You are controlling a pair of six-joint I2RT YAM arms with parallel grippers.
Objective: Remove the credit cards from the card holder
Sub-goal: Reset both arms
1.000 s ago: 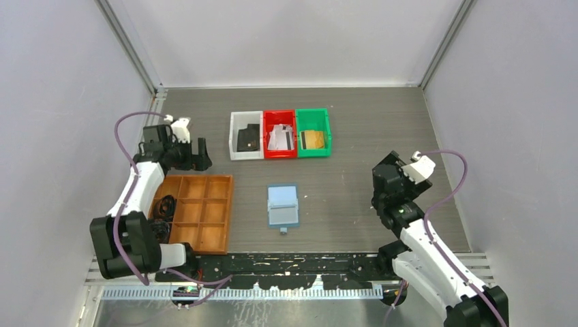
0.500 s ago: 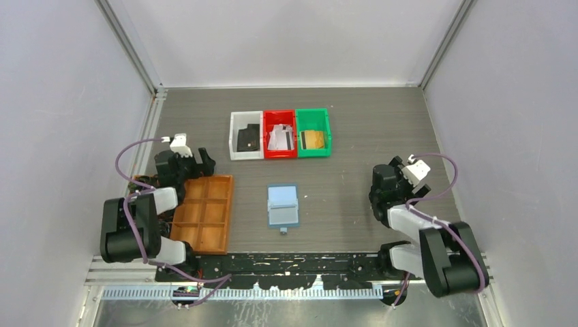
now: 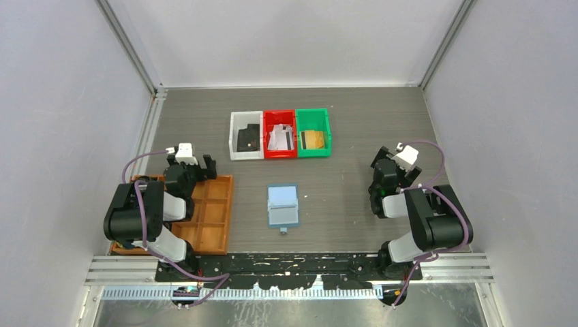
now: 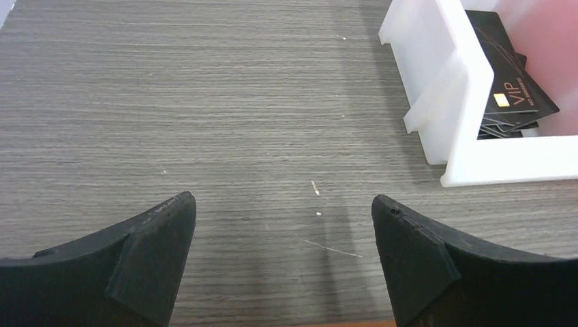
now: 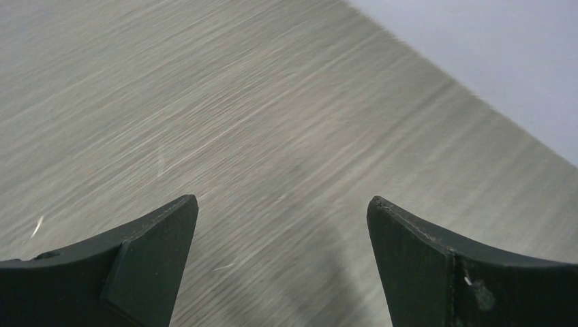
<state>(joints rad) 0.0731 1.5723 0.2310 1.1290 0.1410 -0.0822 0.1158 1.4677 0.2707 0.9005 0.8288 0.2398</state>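
Flat blue card holder (image 3: 283,206) rests on grained table (image 3: 361,122).

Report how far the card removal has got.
Looks done: black cards lie in the white bin, pale cards in the red bin, a gold card in the green bin. In hand: nothing; left gripper and right gripper are both open, empty. Left: the card holder shows no card, though its pockets cannot be checked.

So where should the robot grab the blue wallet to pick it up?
Probably across its two long side edges, coming straight down from above. The wallet lies flat on the table, so nothing sticks up to pinch, and it is narrower from side to side. The small tab at its near end looks too tiny to hold well.
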